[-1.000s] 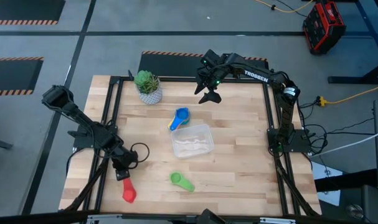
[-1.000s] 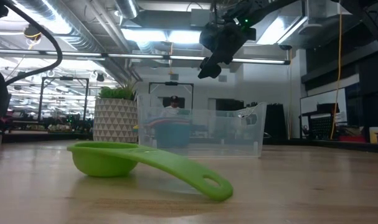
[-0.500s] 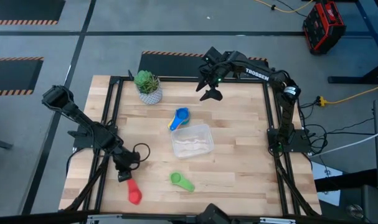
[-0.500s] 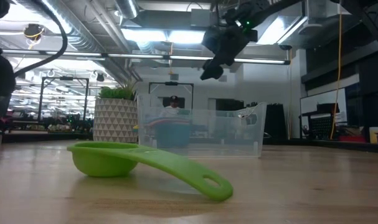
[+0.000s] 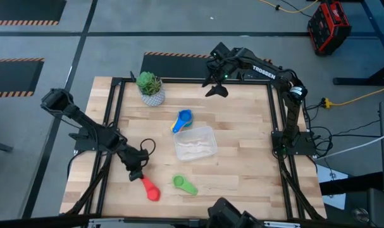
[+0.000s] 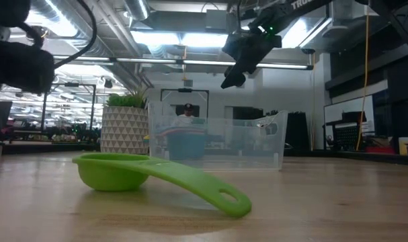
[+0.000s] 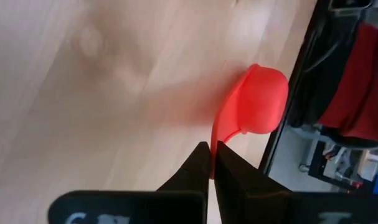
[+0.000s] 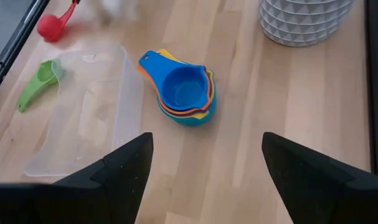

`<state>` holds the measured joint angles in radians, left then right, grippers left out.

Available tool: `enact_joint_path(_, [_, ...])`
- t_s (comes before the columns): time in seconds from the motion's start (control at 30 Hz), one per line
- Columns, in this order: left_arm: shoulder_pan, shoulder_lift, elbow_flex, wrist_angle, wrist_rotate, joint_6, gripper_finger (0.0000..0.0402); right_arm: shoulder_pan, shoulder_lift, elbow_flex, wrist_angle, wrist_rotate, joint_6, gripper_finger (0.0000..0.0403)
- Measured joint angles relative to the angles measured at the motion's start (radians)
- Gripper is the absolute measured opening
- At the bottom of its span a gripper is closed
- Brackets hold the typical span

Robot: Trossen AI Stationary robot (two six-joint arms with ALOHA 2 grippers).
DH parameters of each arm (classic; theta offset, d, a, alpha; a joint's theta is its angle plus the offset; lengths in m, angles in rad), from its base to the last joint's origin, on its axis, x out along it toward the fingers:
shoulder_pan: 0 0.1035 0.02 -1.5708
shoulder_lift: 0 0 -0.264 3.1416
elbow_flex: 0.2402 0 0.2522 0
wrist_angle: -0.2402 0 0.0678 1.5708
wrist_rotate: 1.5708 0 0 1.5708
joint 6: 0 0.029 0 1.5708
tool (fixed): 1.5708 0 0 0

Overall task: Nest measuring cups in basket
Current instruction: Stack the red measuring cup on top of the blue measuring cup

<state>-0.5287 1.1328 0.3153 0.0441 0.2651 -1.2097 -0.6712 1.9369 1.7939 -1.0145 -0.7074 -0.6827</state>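
Low view, hidden: basket [image 6: 217, 141] blurs stacked cups [image 6: 187, 142] behind.
Cups: stack [image 5: 183, 120] beside basket [image 5: 195, 142]; green cup [image 5: 184, 184] alone.
Left pincer [image 5: 138, 174]: clamped on red cup [image 5: 150, 189].
Right pincer [image 5: 216, 87]: apart, above surface [image 5: 242, 158].

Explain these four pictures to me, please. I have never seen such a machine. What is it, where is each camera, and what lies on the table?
It is a robot with two dark arms at a wooden table. Each arm ends in a two-finger end effector. One picture looks straight down on the table, one looks level across its top, and two come from cameras on the arms' wrists.

The left end effector is shut on the handle of the red measuring cup, low over the table's front. The right end effector hangs open, holding nothing, above the far edge.

On the table lie a clear plastic basket, a nested stack of measuring cups with a blue one on top beside it, a green measuring cup, and a small potted plant.
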Motion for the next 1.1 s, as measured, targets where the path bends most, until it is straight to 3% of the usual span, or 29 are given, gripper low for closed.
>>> enact_joint_path(0.43, [0.139, 0.0, 0.0, 0.237, -0.002, 0.126, 0.0002, -0.018, 0.0, 0.0, 0.0, 0.0, 0.0, 0.0305])
enact_joint_path(0.67, [0.245, -0.001, 0.0, 0.401, -0.113, 0.237, 0.0002, -0.018, -0.001, 0.0, 0.0, 0.026, 0.0, 0.0305])
enact_joint_path(1.1, [0.434, -0.001, 0.002, 0.589, -0.655, 0.799, 0.0002, -0.039, -0.001, 0.0, -0.002, 0.061, 0.0, 0.0305])
